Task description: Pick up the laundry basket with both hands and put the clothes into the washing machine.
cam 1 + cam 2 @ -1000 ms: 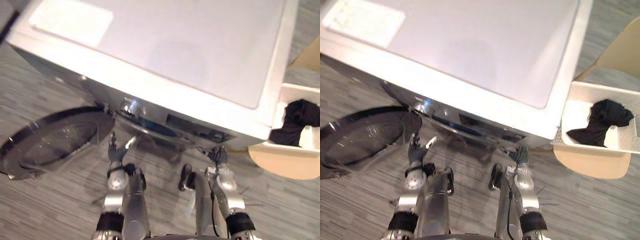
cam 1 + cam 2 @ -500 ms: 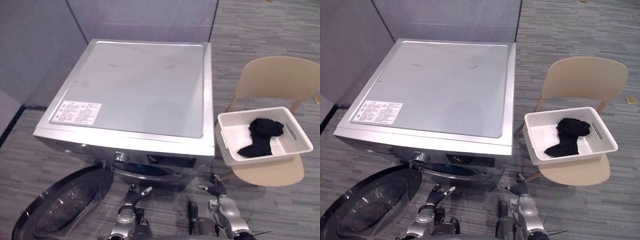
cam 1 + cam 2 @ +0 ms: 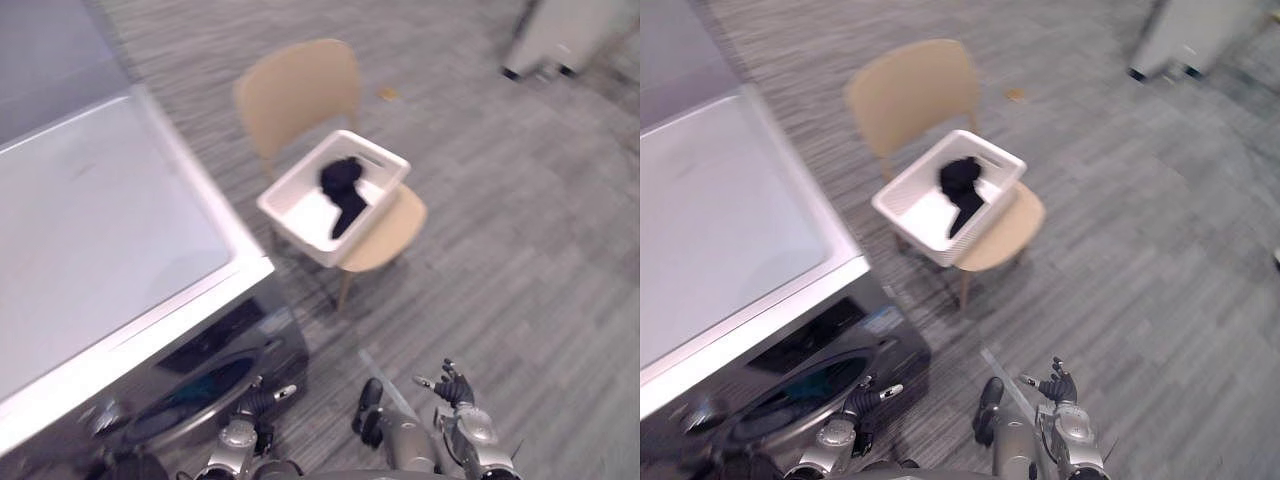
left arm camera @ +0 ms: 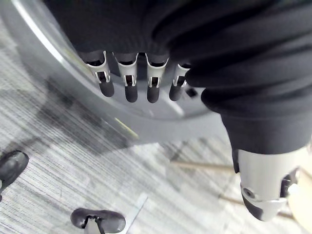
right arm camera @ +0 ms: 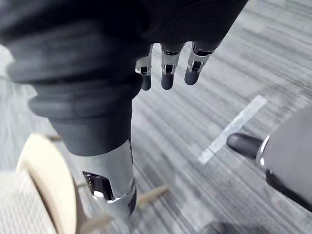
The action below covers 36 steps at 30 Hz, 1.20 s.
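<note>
The white laundry basket (image 3: pixel 305 212) sits on the seat of a tan chair (image 3: pixel 300 88), just beside the washing machine (image 3: pixel 90 230). A black piece of clothing (image 3: pixel 343 185) lies in the basket, draped towards one side. Both arms hang low in front of the washer, well apart from the basket. The left robot hand (image 3: pixel 257 402) is released, fingers (image 4: pixel 128 87) straight, close to the washer's dark front. The right robot hand (image 3: pixel 455 386) is also loose and empty, above the grey striped floor (image 3: pixel 520 250).
</note>
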Tool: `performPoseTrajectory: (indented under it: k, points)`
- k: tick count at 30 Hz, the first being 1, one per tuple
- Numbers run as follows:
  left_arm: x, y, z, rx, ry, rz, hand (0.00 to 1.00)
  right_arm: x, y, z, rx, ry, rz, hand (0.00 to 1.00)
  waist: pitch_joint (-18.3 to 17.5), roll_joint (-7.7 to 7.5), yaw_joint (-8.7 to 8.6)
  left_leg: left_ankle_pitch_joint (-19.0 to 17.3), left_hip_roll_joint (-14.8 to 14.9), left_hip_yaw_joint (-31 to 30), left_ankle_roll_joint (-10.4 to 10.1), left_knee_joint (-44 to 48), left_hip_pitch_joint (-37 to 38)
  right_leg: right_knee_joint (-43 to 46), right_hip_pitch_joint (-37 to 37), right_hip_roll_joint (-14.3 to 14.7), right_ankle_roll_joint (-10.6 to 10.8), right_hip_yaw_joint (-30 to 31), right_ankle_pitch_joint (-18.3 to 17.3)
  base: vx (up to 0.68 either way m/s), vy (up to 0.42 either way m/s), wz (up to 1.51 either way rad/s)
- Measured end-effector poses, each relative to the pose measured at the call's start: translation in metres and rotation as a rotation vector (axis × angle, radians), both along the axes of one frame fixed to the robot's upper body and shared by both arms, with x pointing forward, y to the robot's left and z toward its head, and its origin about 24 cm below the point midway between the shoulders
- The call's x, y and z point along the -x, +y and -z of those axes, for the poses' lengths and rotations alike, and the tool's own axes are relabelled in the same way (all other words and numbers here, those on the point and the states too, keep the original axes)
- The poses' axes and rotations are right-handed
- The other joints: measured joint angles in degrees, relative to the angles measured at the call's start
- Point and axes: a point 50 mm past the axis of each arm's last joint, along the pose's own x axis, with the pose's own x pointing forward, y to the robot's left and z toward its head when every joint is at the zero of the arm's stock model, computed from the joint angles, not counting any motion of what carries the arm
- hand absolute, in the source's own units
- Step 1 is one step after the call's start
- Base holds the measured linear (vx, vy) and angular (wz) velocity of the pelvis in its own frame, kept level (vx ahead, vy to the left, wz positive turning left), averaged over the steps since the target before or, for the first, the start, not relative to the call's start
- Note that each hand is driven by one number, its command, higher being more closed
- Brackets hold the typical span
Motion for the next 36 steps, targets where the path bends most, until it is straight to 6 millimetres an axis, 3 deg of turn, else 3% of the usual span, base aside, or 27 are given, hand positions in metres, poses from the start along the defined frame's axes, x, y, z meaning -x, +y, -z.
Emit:
performPoseTrajectory:
  k: [2,3,4,5,7,9,11,14,15,16,17,19,20,21,22,23,24,26,27,28,30,31,32,33,34,35,36]
  points:
    - [0.006,0.005,0.003,-0.011,0.021,-0.010,0.00,-0.003,0.006,0.000,-0.007,-0.004,-0.011,0.00,0.29,0.19,-0.25,-2.04,2.46,3.27,-3.55,8.17,1.84,6.09,-2.12,1.58,1.08,5.02,-3.69,0.24,-0.232,-2.20]
    - [0.006,0.005,0.003,-0.010,0.021,-0.014,0.00,-0.001,0.007,0.001,-0.007,0.003,-0.015,0.00,0.33,0.16,-0.23,-2.02,4.68,2.96,-3.55,14.64,1.52,7.09,-2.03,2.56,1.35,7.38,-4.57,0.27,-0.190,-1.93]
    - [0.008,0.006,0.003,-0.003,0.017,-0.031,0.00,-0.002,0.008,0.001,-0.005,0.006,-0.029,0.00,0.51,0.69,-0.02,0.37,9.62,0.75,0.09,28.54,-0.65,6.61,-1.19,5.70,1.92,11.92,-5.24,0.31,-0.153,-1.99]
    - [0.009,0.006,0.004,0.004,0.020,-0.045,0.00,-0.008,0.012,-0.002,-0.004,-0.009,-0.047,0.00,0.97,1.41,0.09,-0.61,12.76,-3.96,2.32,40.05,-4.55,5.90,-0.02,8.30,2.27,15.32,-5.54,0.29,-0.130,-2.10]
    - [0.009,0.001,0.004,0.029,0.017,-0.066,0.00,-0.015,0.013,-0.005,0.007,-0.021,-0.048,0.00,2.10,1.20,0.08,-2.17,9.56,-15.70,0.85,46.67,-12.21,3.66,2.58,10.80,2.04,20.68,-5.93,0.22,-0.056,-1.85]
    - [0.014,-0.001,0.005,0.055,0.018,-0.099,0.00,-0.012,0.014,0.000,0.003,0.006,-0.048,0.00,2.51,0.53,1.79,-2.53,4.52,-24.05,0.38,43.51,-18.18,0.23,6.27,11.72,2.66,23.90,-5.54,0.24,0.025,-1.76]
    - [0.014,0.002,0.004,0.060,0.002,-0.127,0.00,-0.009,0.015,0.003,-0.002,0.024,-0.048,0.00,2.95,0.39,3.32,-2.60,1.50,-28.76,0.57,37.51,-22.19,-2.03,8.88,12.30,3.83,26.06,-4.80,0.29,0.090,-1.29]
    - [0.008,0.002,0.001,0.061,-0.027,-0.144,0.00,-0.009,0.014,0.003,0.001,0.028,-0.048,0.00,4.25,0.29,3.29,-1.17,-3.29,-33.58,-0.99,19.48,-27.08,-6.48,13.82,12.49,5.58,29.49,-4.60,0.36,0.129,-0.65]
    - [0.006,0.000,-0.001,0.070,-0.038,-0.149,0.00,-0.011,0.014,0.001,0.001,0.020,-0.050,0.00,4.40,0.58,3.90,3.63,-5.18,-33.39,-0.35,11.79,-27.40,-9.45,16.82,12.42,6.65,30.72,-4.24,0.42,0.147,-0.41]
    - [0.005,0.000,-0.001,0.070,-0.042,-0.146,0.00,-0.012,0.015,0.001,0.001,0.020,-0.050,0.00,4.31,0.20,4.58,5.71,-5.71,-33.32,1.03,10.75,-27.17,-10.19,17.64,12.38,6.89,31.45,-4.11,0.48,0.165,-0.57]
    - [0.005,-0.001,-0.002,0.071,-0.045,-0.146,0.00,-0.014,0.017,0.000,0.000,0.011,-0.057,0.00,3.84,0.76,5.75,7.74,-6.03,-33.51,3.86,11.17,-27.05,-10.56,19.01,12.42,7.59,32.44,-4.30,0.49,0.191,-0.43]
    - [0.003,-0.002,-0.002,0.074,-0.049,-0.146,0.00,-0.018,0.020,-0.002,0.002,0.000,-0.074,0.00,3.83,0.12,6.07,5.93,-7.22,-33.42,7.93,13.11,-26.34,-7.15,19.23,10.72,11.05,32.44,-6.44,0.52,0.218,-0.08]
    - [0.003,-0.002,-0.002,0.076,-0.051,-0.150,0.00,-0.018,0.022,-0.001,0.001,0.003,-0.079,0.00,4.15,-0.36,6.11,4.75,-8.12,-33.56,8.71,12.60,-23.51,2.27,16.68,8.22,13.71,31.76,-8.18,0.42,0.182,0.27]
    - [0.004,-0.002,-0.002,0.079,-0.049,-0.156,0.00,-0.017,0.020,-0.001,0.003,0.004,-0.075,0.00,4.27,-0.55,5.98,4.60,-8.95,-33.90,9.02,12.12,-21.98,9.28,14.63,6.65,13.81,31.54,-8.20,0.51,0.221,0.55]
    - [0.005,0.000,-0.002,0.075,-0.043,-0.157,0.00,-0.013,0.021,0.001,0.005,0.016,-0.077,0.00,4.43,-1.36,5.78,4.09,-11.09,-35.41,9.86,11.01,-18.07,24.36,10.85,3.03,14.90,30.97,-5.17,0.50,0.173,0.91]
    - [0.005,0.000,-0.002,0.072,-0.043,-0.152,0.00,-0.008,0.020,0.003,0.009,0.028,-0.078,0.00,4.50,-1.48,5.77,3.02,-12.55,-38.08,11.28,10.04,-14.00,35.95,7.94,-0.37,13.57,30.12,-5.49,0.50,0.144,1.07]
    - [0.005,0.000,-0.002,0.071,-0.045,-0.147,0.00,-0.007,0.020,0.004,0.008,0.030,-0.078,0.00,4.48,-1.38,5.71,2.92,-12.92,-39.76,11.32,9.50,-12.30,38.74,7.22,-1.49,12.79,29.61,-6.48,0.61,0.061,1.38]
    - [0.001,0.002,-0.006,0.059,-0.072,-0.160,0.00,-0.006,0.021,0.003,0.008,0.019,-0.077,0.00,4.12,-1.13,5.81,2.92,-13.31,-47.06,11.32,7.96,-9.09,35.69,4.26,-2.86,12.25,27.42,-9.23,0.53,-0.023,1.42]
    - [0.000,0.003,-0.006,0.058,-0.078,-0.165,0.00,-0.006,0.020,0.002,0.010,0.012,-0.077,0.00,4.14,-1.07,5.89,2.93,-13.37,-49.19,11.31,7.66,-8.63,32.29,3.63,-2.31,12.52,27.68,-9.72,0.44,-0.125,1.49]
    - [-0.002,0.003,-0.007,0.062,-0.086,-0.175,0.00,-0.009,0.019,0.000,0.015,-0.002,-0.079,0.00,4.09,-0.73,6.11,2.93,-13.35,-54.71,11.30,7.20,-8.31,23.80,1.59,0.12,12.88,32.61,-10.35,0.50,-0.220,1.62]
    - [-0.008,-0.002,-0.010,0.073,-0.102,-0.175,0.00,-0.011,0.015,-0.004,0.023,-0.026,-0.072,0.00,4.05,-0.21,5.51,2.49,-13.46,-61.55,9.69,8.21,-9.41,13.25,-1.31,3.09,14.56,42.74,-9.07,0.39,-0.274,1.96]
    - [-0.010,-0.005,-0.011,0.081,-0.106,-0.175,0.00,-0.006,0.012,-0.004,0.026,-0.026,-0.055,0.00,3.96,-0.35,5.02,0.77,-14.40,-66.04,5.79,10.47,-10.19,3.79,-0.55,2.88,16.98,48.11,-5.04,0.40,-0.383,2.28]
    - [-0.011,-0.004,-0.012,0.081,-0.115,-0.184,0.00,0.003,0.018,0.000,0.004,-0.010,-0.039,0.00,3.27,-1.83,6.07,-1.78,-15.56,-67.53,2.00,12.05,-10.10,-2.72,0.43,0.30,17.50,49.37,3.60,0.49,-0.488,2.25]
    - [-0.012,-0.005,-0.012,0.093,-0.120,-0.210,0.00,0.006,0.015,0.001,0.010,-0.004,-0.034,0.00,3.25,-1.16,6.18,-3.71,-15.24,-68.01,0.18,13.50,-9.97,-0.91,0.60,-0.70,18.18,47.28,4.31,0.40,-0.405,1.88]
    - [-0.010,-0.015,-0.013,0.132,-0.131,-0.265,0.00,0.002,0.009,-0.003,0.030,-0.019,-0.034,0.00,2.70,1.49,6.43,-2.81,-12.83,-68.64,-1.61,15.30,-12.84,0.78,1.29,-0.40,16.89,41.96,3.90,0.33,-0.358,1.66]
    - [-0.011,-0.022,-0.015,0.154,-0.145,-0.269,0.00,-0.002,0.008,-0.007,0.040,-0.044,-0.026,0.00,2.20,1.98,6.69,-1.15,-11.68,-67.24,-3.40,14.44,-13.46,1.29,2.42,-1.09,15.71,38.54,2.53,0.26,-0.323,1.75]
    - [-0.011,-0.022,-0.016,0.154,-0.153,-0.269,0.00,-0.005,0.009,-0.011,0.041,-0.065,-0.025,0.00,2.00,2.29,6.56,0.48,-10.80,-65.96,-3.69,13.21,-13.48,1.42,3.97,-1.75,14.98,34.91,1.37,0.23,-0.327,1.49]
